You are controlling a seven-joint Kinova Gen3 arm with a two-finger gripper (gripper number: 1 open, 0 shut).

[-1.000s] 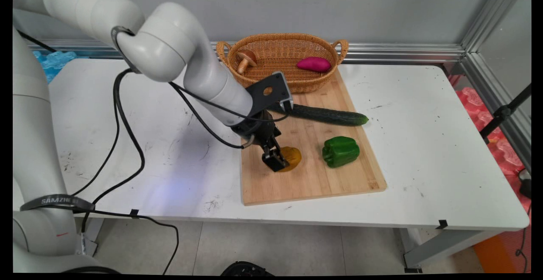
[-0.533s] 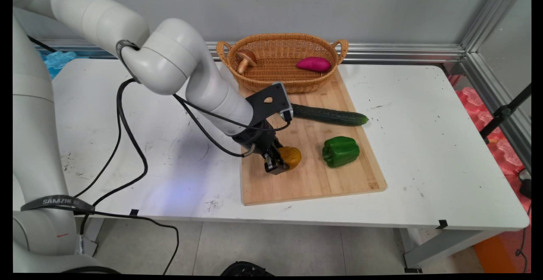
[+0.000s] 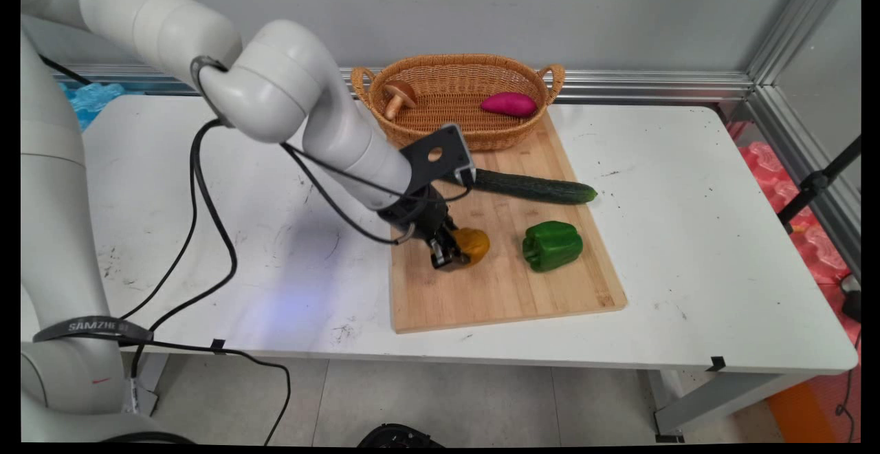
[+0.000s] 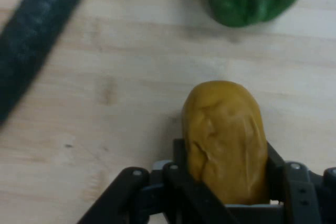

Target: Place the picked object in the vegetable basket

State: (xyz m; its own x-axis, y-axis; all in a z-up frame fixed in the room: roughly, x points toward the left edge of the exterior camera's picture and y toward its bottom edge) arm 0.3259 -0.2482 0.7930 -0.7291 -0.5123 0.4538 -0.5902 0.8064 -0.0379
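Your tool (image 3: 450, 256) is clenched on the yellow potato (image 3: 472, 244), at the wooden board's (image 3: 509, 289) left part on the desk (image 3: 687, 234). Behind it, the wicker basket (image 3: 457, 132) holds a mushroom (image 3: 398, 96) and a purple sweet potato (image 3: 508, 104). Rightward, the board carries a cucumber (image 3: 536, 186) and a green pepper (image 3: 552, 245).

A matt, creased yellow potato (image 4: 226, 140) sits on a pale grained wooden board (image 3: 509, 289), near a woven wicker basket (image 3: 457, 134) and a glossy green pepper (image 3: 552, 245).
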